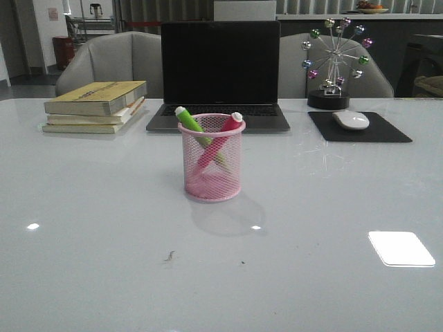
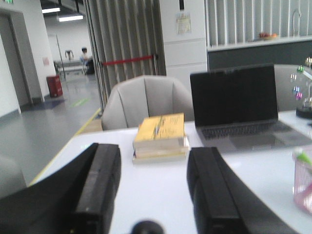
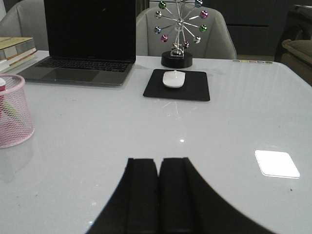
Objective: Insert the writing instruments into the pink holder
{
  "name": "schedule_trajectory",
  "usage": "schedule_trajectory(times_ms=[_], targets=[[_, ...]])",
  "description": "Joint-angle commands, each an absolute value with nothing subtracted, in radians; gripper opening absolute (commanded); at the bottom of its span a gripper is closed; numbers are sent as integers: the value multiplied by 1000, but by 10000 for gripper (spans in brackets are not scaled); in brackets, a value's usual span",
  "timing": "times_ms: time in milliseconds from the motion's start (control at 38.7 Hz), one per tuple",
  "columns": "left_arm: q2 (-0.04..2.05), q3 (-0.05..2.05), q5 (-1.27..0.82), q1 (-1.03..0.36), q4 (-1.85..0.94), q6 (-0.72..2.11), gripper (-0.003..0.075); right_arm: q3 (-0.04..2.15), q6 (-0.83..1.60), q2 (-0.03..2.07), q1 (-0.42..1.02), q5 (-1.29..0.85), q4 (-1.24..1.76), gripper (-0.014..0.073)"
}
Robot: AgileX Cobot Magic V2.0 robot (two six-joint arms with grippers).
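The pink mesh holder [image 1: 212, 164] stands upright mid-table. Inside it lean the green highlighter [image 1: 191, 123] and the pink highlighter [image 1: 223, 135], crossing each other, their pale caps above the rim. The holder [image 2: 303, 186] shows at the left wrist view's edge with a green marker tip [image 2: 303, 156], and the holder [image 3: 14, 111] also sits at the edge of the right wrist view. My left gripper [image 2: 153, 153] is open and empty, facing the books, away from the cup. My right gripper [image 3: 159, 161] is shut on nothing, low over bare table. Neither gripper appears in the front view.
A stack of books [image 1: 97, 105] lies at the back left, an open laptop [image 1: 219, 72] behind the holder. A white mouse [image 1: 351, 120] rests on a black pad [image 1: 360, 128] at the back right, beside a ferris-wheel ornament [image 1: 334, 66]. Grey chairs stand behind the table.
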State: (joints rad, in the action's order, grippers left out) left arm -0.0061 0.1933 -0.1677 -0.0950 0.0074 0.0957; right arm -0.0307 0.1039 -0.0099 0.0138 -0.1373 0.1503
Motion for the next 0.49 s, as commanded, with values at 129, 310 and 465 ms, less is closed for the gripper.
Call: schedule_trajectory(times_ms=[129,310,465], targets=[[-18,143,-95,-91,43,92,382,-32,104,-3,16,-56,141,27],[-18,80,-92,-91,43,92,382,-32,104,-3,16,-56,141,27],[-29,25,-85,-91,33,92,295,-32,104,-3,16,-56,141,27]])
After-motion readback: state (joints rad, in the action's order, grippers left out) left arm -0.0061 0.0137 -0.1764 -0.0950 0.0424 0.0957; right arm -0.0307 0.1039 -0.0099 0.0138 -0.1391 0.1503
